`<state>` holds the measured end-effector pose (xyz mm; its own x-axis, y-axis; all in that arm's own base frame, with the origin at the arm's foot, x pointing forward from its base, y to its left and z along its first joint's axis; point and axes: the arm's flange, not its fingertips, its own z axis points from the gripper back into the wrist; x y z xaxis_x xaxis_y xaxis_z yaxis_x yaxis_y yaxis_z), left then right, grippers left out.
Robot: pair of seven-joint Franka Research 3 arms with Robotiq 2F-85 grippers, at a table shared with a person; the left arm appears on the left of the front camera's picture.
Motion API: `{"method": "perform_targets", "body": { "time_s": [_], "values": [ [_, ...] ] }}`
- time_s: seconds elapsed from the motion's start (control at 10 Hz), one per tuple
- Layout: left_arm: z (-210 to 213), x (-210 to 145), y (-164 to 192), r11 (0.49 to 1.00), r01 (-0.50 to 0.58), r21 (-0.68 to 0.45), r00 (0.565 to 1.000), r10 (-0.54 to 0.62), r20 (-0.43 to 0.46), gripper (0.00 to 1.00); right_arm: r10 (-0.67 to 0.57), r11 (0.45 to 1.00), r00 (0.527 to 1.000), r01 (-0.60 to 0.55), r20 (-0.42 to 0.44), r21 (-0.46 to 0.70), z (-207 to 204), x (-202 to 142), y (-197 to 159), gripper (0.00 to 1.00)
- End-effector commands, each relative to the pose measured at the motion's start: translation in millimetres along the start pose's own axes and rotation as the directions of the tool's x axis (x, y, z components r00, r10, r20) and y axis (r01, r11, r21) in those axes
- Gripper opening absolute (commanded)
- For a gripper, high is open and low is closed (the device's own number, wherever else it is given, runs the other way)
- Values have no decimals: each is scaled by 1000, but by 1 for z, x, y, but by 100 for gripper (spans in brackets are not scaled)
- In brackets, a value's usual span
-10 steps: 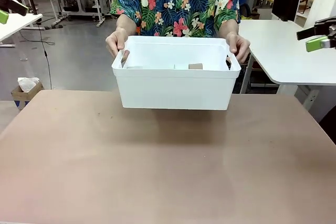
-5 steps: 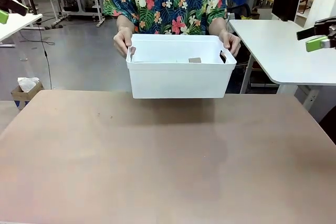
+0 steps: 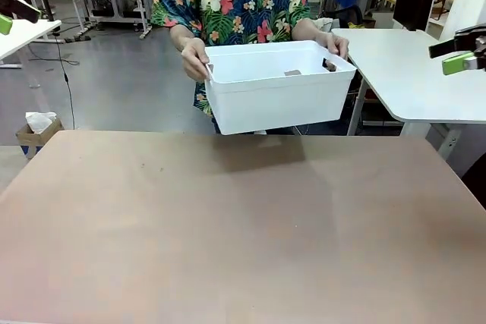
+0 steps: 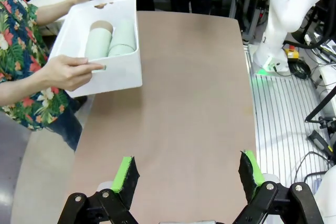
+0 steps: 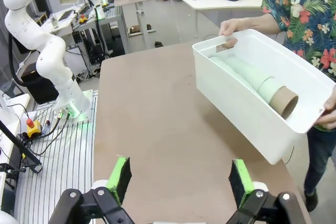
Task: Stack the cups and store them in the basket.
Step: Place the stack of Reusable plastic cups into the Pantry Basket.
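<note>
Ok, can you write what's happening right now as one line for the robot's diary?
basket: lifted off table by person's hands | cups: stacked, lying inside | left claw: open, empty | right claw: open, empty

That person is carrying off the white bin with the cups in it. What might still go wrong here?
1. The basket is off the table, held tilted by the person's two hands; the stacked cups lying inside might slide or roll.
2. The grip is only at the rim, so it could slip.
3. Both grippers, left gripper and right gripper, stand open and apart from the basket, so they seem unlikely to interfere.
</note>
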<state>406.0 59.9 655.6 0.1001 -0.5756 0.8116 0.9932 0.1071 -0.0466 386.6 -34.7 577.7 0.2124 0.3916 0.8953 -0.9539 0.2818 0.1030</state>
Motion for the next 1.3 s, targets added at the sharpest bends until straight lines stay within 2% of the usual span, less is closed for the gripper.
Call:
{"method": "perform_targets", "body": {
  "time_s": [0.0,1.2],
  "values": [
    [1,4,-1,1000,-8,2,1000,8,-2,100,0,1000,1000,0,28,1,0,5,0,100],
    [1,4,-1,1000,-8,2,1000,8,-2,100,0,1000,1000,0,28,1,0,5,0,100]
  ]
}}
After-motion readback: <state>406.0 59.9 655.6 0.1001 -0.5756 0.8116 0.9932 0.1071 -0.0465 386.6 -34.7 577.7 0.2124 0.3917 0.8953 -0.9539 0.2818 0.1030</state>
